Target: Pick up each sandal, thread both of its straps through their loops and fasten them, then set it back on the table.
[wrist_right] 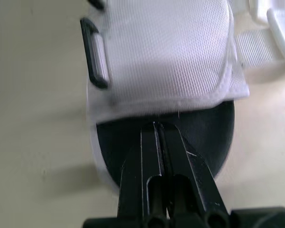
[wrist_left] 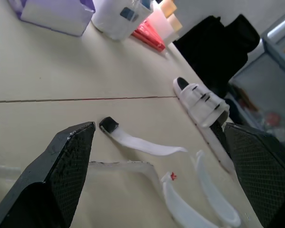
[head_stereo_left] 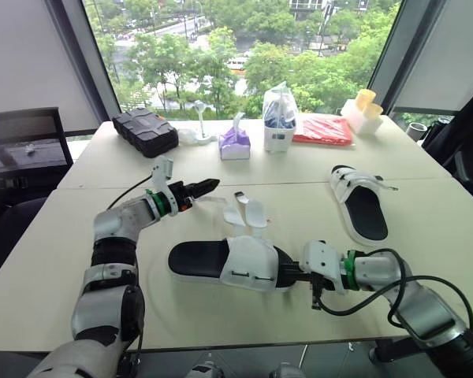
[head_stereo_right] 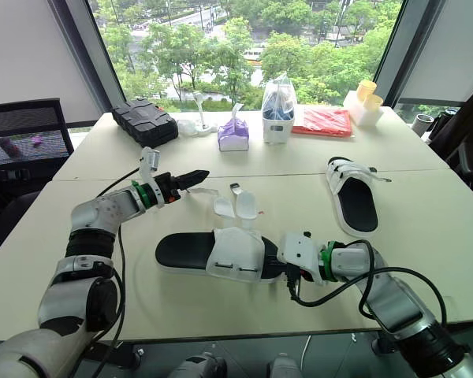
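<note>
The near sandal [head_stereo_left: 221,264], black-soled with a white upper, lies across the front of the table. Its loose white straps [head_stereo_left: 248,213] lie spread on the table behind it. My right gripper [head_stereo_left: 290,276] is shut, with its fingertips [wrist_right: 155,127] resting on the black footbed at the sandal's right end, just short of the white upper [wrist_right: 161,52]. My left gripper [head_stereo_left: 211,186] hovers open above the table behind the sandal, left of the straps; one strap with a black tip [wrist_left: 109,125] lies between its fingers in the left wrist view. A second sandal [head_stereo_left: 361,201] lies at the right.
Along the far edge stand a black case [head_stereo_left: 146,130], a purple tissue box [head_stereo_left: 235,144], a clear bag with blue contents [head_stereo_left: 280,118], a red packet [head_stereo_left: 323,130] and yellow and white cups [head_stereo_left: 363,110]. A chair [head_stereo_left: 24,146] stands beyond the table's left side.
</note>
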